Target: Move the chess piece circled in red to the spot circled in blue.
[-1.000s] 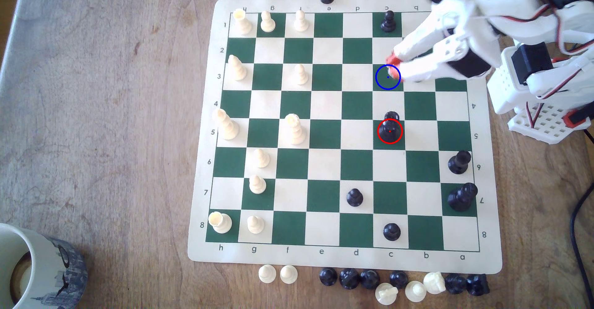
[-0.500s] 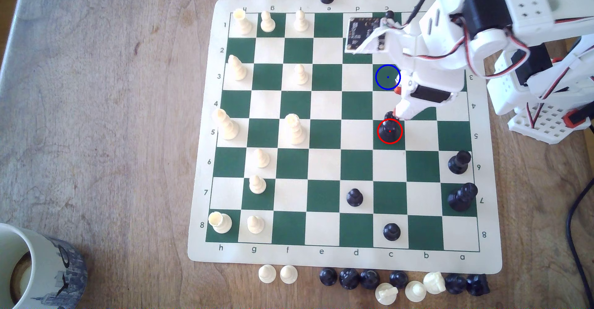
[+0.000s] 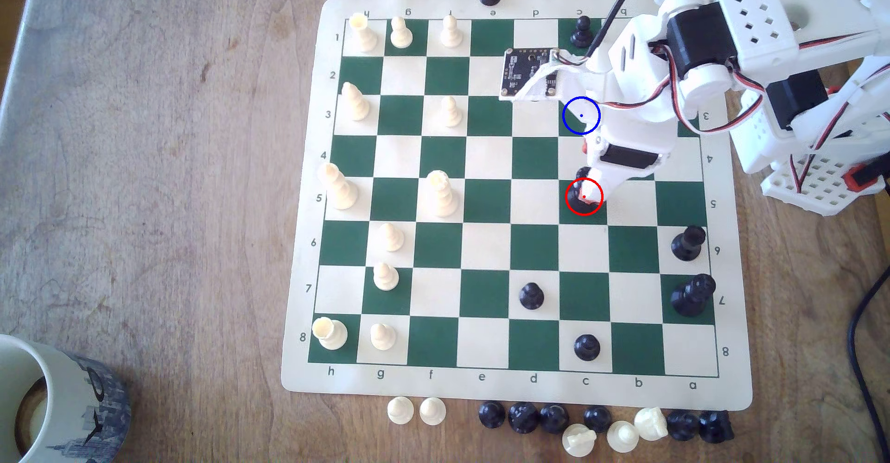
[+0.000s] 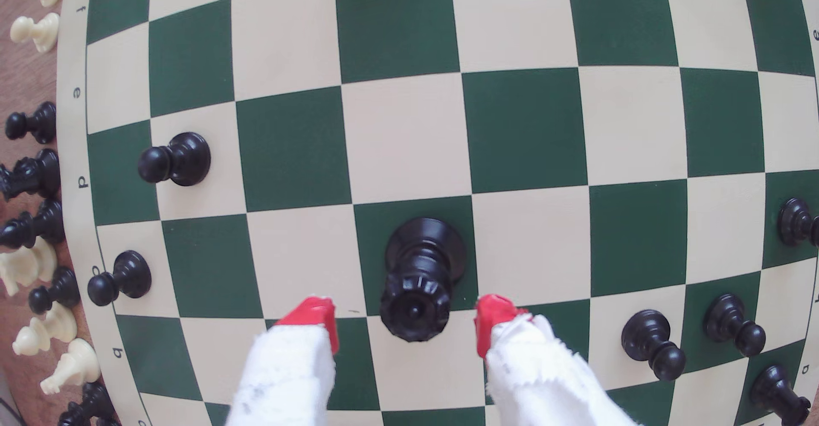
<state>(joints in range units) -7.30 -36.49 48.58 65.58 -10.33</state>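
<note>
One tall glossy black chess piece with a notched crown (image 4: 414,284) stands on its dark green square inside the red ring, and the white gripper with red fingertips (image 4: 405,326) has its jaws apart, one tip on each side of the crown, not touching. If you close while off-centre, one tip may push the crown and tip the piece over. I judge the lift is also risky: the short black pawn (image 3: 582,30), at 12 o'clock from the blue-circled green spot (image 3: 573,123), could be hit. Half a second ago the tips were above the piece's top; now they are beside it.
</note>
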